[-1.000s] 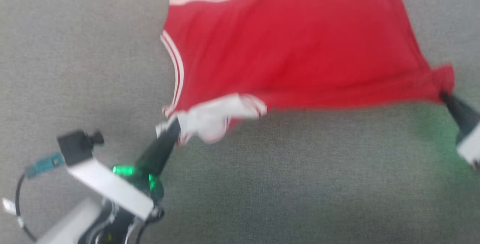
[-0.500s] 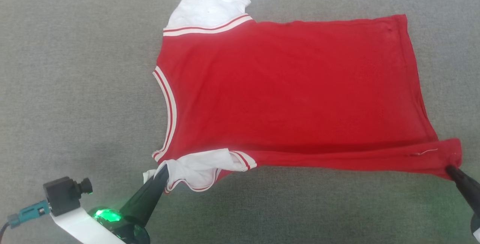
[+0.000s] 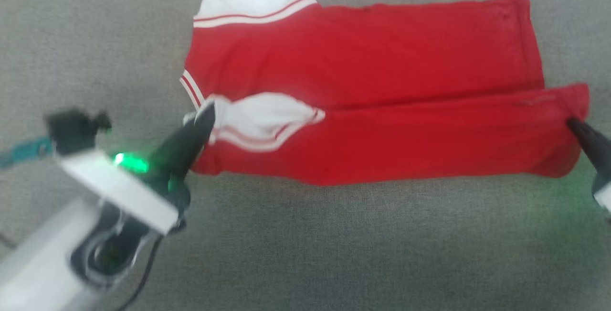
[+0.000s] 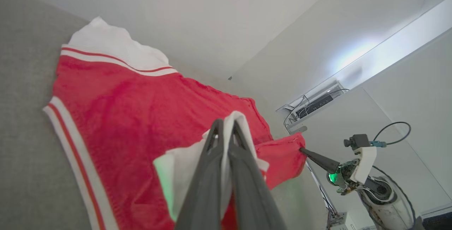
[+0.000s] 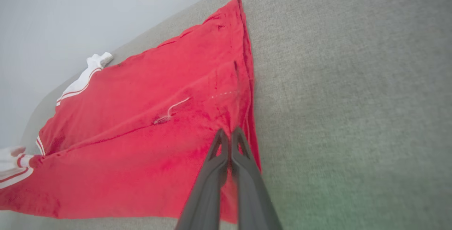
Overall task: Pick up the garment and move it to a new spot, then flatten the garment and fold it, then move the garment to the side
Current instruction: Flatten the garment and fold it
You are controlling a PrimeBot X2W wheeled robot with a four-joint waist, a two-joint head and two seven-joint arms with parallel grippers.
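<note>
Since the earlier frame, the near long edge of the garment had been carried up and over its red body, so a doubled band lay where there had been a single layer. The garment lay spread on the grey fabric surface, long axis running left to right, collar end left, hem right. My left gripper was clamped on the near white sleeve. My right gripper was clamped on the near hem corner. The held edge ran fairly straight between them. The far edge lay beyond both tips, roughly parallel and uncovered. Judgement: the fold was almost fully carried, and the held edge was at the middle of the body, so both grippers would soon let go there.
</note>
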